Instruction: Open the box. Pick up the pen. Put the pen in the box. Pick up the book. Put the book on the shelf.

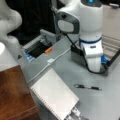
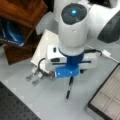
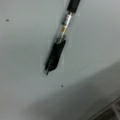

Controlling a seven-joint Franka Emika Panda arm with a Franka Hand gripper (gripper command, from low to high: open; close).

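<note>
The box [image 2: 106,98] stands open at a front view's bottom right, showing its grey compartmented lining; it sits behind the arm with its black lid up [image 1: 114,58]. The thin black pen [image 1: 87,87] [image 2: 69,89] [image 3: 58,42] lies flat on the grey table. My gripper [image 1: 96,70] hangs well above it, its fingers hidden by the arm in one front view and absent from the wrist view. The white spiral book [image 1: 53,96] [image 2: 43,46] leans beside the reddish-brown wooden shelf [image 1: 13,93] [image 2: 23,11].
A metal stand [image 2: 35,76] props up the book's lower end. A white cable [image 1: 47,66] crosses the table towards a recessed opening [image 1: 37,50] with an orange item [image 1: 48,50]. A second white robot arm [image 1: 7,22] stands at the left. A black perforated mat [image 2: 13,106] lies nearby.
</note>
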